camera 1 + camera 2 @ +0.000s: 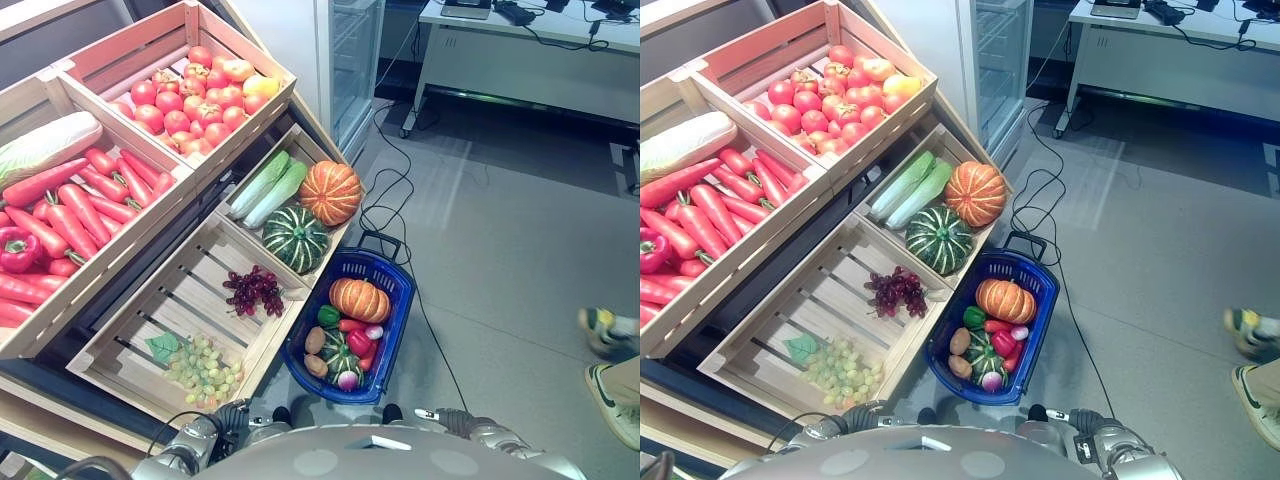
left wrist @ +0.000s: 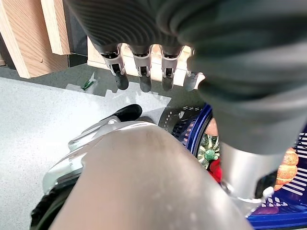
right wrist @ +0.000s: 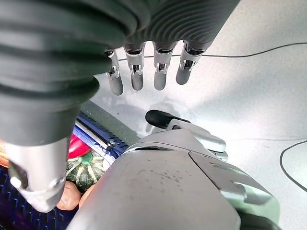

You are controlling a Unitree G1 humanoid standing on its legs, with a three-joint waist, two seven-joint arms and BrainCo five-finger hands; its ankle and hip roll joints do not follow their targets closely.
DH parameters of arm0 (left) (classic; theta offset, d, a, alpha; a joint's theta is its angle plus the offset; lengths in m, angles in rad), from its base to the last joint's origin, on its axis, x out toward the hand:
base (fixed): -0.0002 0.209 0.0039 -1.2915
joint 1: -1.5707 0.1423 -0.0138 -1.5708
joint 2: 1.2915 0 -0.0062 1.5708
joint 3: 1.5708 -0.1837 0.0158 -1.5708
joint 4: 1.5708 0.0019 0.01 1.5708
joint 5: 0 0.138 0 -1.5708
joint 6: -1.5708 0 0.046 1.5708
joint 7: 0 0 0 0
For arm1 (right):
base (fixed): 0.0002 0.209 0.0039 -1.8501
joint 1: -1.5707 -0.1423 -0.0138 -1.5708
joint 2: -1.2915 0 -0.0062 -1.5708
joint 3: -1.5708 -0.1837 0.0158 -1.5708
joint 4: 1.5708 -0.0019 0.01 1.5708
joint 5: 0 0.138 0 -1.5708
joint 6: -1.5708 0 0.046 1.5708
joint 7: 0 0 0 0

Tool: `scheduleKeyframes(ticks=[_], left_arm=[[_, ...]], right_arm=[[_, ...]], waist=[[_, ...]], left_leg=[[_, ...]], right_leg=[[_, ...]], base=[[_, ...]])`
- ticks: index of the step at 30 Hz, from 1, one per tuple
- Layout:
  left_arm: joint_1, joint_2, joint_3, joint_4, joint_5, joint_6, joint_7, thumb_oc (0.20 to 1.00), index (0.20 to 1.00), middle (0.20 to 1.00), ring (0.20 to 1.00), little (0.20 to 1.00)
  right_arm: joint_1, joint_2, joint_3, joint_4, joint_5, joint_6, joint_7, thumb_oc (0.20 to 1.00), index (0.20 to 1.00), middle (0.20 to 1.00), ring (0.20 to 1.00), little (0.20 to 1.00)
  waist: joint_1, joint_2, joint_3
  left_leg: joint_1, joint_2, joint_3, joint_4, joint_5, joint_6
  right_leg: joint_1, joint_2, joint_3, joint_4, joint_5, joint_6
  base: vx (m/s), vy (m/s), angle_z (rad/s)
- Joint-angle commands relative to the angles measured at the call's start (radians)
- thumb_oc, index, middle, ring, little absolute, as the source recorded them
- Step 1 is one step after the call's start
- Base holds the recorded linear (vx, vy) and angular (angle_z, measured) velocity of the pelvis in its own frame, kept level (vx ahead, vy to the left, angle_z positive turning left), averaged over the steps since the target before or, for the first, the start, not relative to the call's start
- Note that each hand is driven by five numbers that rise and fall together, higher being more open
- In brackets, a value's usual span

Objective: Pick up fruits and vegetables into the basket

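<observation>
**Basket on the floor, both hands empty**

Here the blue basket (image 1: 397,283) sits on the floor beside the wooden crates (image 1: 180,300), holding an orange pumpkin (image 1: 359,299), a small green squash (image 1: 339,352), a red pepper (image 1: 360,343) and potatoes (image 1: 315,340). The left hand (image 2: 144,67) hangs with fingers straight and relaxed, touching nothing. The right hand (image 3: 144,67) likewise hangs loose and empty. Purple grapes (image 1: 255,290) and green grapes (image 1: 205,368) lie in the nearest crate.
</observation>
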State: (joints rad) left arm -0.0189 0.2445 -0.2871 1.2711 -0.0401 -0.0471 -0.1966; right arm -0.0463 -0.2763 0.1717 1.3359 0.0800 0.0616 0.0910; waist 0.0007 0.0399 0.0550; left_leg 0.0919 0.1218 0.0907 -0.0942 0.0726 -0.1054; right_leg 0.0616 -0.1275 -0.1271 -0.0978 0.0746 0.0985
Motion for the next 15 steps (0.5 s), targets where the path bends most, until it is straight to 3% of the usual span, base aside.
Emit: scheduleKeyframes(ticks=[1,15], left_arm=[[-0.081,0.001,0.004,0.074,0.002,-0.003,-0.008,1.0,1.0,1.0,1.0,1.0],[-0.078,0.001,0.004,0.072,-0.006,-0.006,-0.019,1.0,1.0,1.0,1.0,1.0]], right_arm=[[-0.07,0.006,0.015,0.064,0.031,-0.015,-0.007,1.0,1.0,1.0,1.0,1.0],[-0.071,0.005,0.018,0.059,0.032,-0.01,-0.007,1.0,1.0,1.0,1.0,1.0]], waist=[[0.01,-0.027,0.055],[0.011,-0.028,0.053]], left_leg=[[-0.003,-0.02,-0.027,0.007,-0.07,0.037],[0.0,-0.019,-0.027,0.007,-0.071,0.037]], right_leg=[[0.042,-0.034,-0.064,0.011,-0.049,0.02],[0.044,-0.033,-0.063,0.011,-0.05,0.02]], base=[[0.0,0.0,0.0],[0.0,0.0,0.0]])
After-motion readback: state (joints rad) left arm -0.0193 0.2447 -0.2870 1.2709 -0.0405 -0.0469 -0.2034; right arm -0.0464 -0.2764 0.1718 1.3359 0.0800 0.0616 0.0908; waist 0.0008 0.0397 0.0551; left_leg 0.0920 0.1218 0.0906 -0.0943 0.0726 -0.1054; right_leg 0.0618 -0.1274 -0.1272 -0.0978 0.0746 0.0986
